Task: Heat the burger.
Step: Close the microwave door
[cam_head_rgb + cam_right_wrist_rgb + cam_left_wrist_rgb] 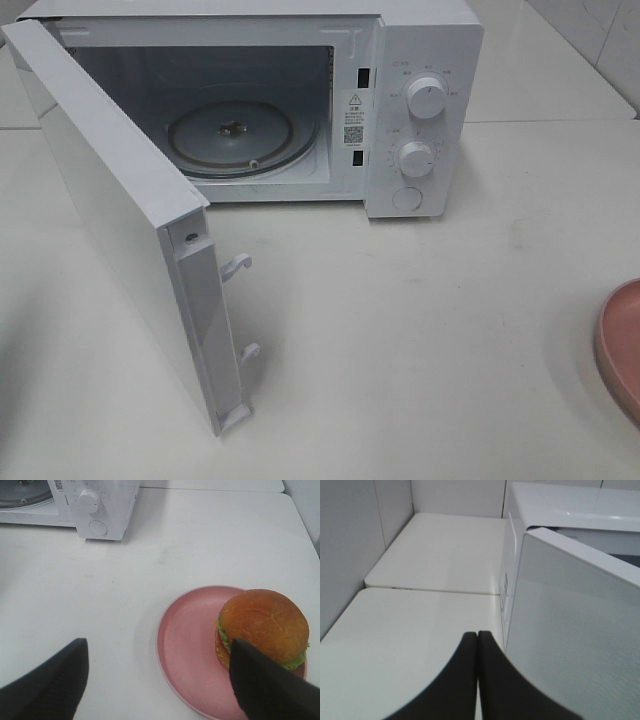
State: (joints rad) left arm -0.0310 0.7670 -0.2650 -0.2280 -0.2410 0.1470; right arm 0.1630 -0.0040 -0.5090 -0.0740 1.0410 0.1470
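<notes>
The burger (262, 625), with a glossy brown bun and green lettuce, sits on the far-right part of a round pink plate (185, 650) in the right wrist view. My right gripper (157, 647) is open above the plate's near side; one finger is next to the burger, the other is over bare table. It holds nothing. In the exterior high view only the plate's rim (620, 345) shows at the right edge, and the burger and both grippers are out of view. My left gripper (478, 634) is shut on nothing, beside the microwave door's outer face (570, 645).
The white microwave (425, 110) stands at the back with its door (120, 210) swung wide open toward the front left. A glass turntable (240, 135) lies inside. Two knobs and a round button are on its right panel. A tiled wall runs along the left.
</notes>
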